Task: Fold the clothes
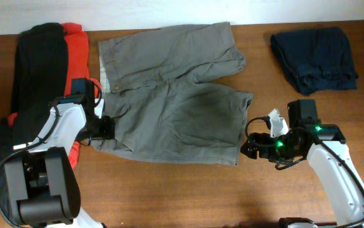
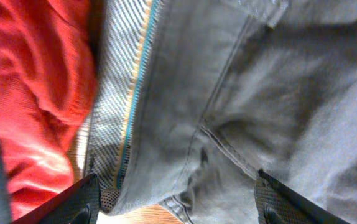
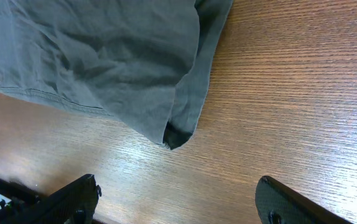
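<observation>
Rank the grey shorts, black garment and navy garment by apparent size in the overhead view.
1. grey shorts
2. black garment, though partly hidden
3. navy garment

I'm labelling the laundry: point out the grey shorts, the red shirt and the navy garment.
grey shorts (image 1: 195, 120), overhead view, middle of the lower leg.
red shirt (image 1: 75, 44), overhead view, its top right part.
navy garment (image 1: 315, 54), overhead view, its middle.
</observation>
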Robot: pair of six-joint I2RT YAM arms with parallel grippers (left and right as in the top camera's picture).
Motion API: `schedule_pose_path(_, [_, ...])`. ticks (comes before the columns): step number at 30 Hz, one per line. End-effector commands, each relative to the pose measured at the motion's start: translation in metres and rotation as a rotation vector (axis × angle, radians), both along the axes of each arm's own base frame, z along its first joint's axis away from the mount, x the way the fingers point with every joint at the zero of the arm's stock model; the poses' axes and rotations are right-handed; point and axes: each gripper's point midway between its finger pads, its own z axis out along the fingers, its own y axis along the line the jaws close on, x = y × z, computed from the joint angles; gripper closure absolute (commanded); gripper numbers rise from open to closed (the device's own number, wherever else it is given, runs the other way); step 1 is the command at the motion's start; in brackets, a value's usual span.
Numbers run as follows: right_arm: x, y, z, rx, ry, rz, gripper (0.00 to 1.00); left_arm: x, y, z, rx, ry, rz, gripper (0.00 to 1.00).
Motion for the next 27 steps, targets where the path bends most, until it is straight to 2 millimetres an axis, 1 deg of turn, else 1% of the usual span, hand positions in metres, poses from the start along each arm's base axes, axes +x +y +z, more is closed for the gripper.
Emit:
schedule_pose_path(1, [-0.004, 0.001, -0.005, -0.009, 0.015, 0.006, 0.15, -0.011, -0.007, -0.006, -0.036, 0.021, -0.031, 0.25])
schedule_pose_path(4, [-0.004, 0.001, -0.006, -0.009, 0.017, 0.006, 0.15, -0.014, 0.000, -0.008, 0.005, 0.031, -0.025, 0.32])
schedule_pose_path(6, [-0.004, 0.001, -0.006, -0.009, 0.017, 0.006, 0.15, -0.015, 0.005, -0.007, 0.031, 0.033, 0.013, 0.35])
schedule_pose_path(7, [-0.004, 0.001, -0.006, -0.009, 0.017, 0.006, 0.15, -0.016, 0.004, -0.008, 0.028, 0.036, 0.028, 0.39])
schedule_pose_path(9, [-0.004, 0.001, -0.006, -0.009, 0.017, 0.006, 0.15, -0.016, 0.004, -0.008, 0.023, 0.034, 0.062, 0.51])
schedule_pose_path(10, [-0.004, 0.001, -0.006, -0.009, 0.017, 0.006, 0.15, -0.016, 0.003, -0.008, 0.021, 0.032, 0.081, 0.59])
schedule_pose_path(11, [-0.004, 0.001, -0.006, -0.009, 0.018, 0.006, 0.15, -0.016, 0.002, -0.008, 0.013, 0.031, 0.095, 0.70])
schedule_pose_path(12, [-0.005, 0.001, -0.006, -0.008, 0.020, 0.006, 0.15, -0.016, 0.001, -0.008, 0.003, 0.032, 0.097, 0.78])
schedule_pose_path(14, [-0.007, 0.001, -0.007, -0.008, 0.027, 0.006, 0.15, -0.017, -0.002, -0.008, -0.014, 0.037, 0.097, 0.91])
schedule_pose_path(16, [-0.011, 0.001, -0.012, -0.007, 0.042, 0.006, 0.15, -0.019, -0.004, -0.009, -0.024, 0.044, 0.096, 0.93])
schedule_pose_path(18, [-0.015, 0.001, -0.018, -0.007, 0.053, 0.006, 0.15, -0.020, -0.004, -0.009, -0.024, 0.047, 0.096, 0.99])
schedule_pose_path(25, [-0.016, 0.002, -0.038, -0.006, 0.031, -0.003, 0.16, -0.018, -0.004, -0.009, -0.026, 0.038, 0.129, 1.00])
schedule_pose_path(27, [-0.014, 0.002, -0.043, -0.003, 0.022, -0.025, 0.25, -0.018, -0.004, -0.009, -0.027, 0.037, 0.129, 0.99])
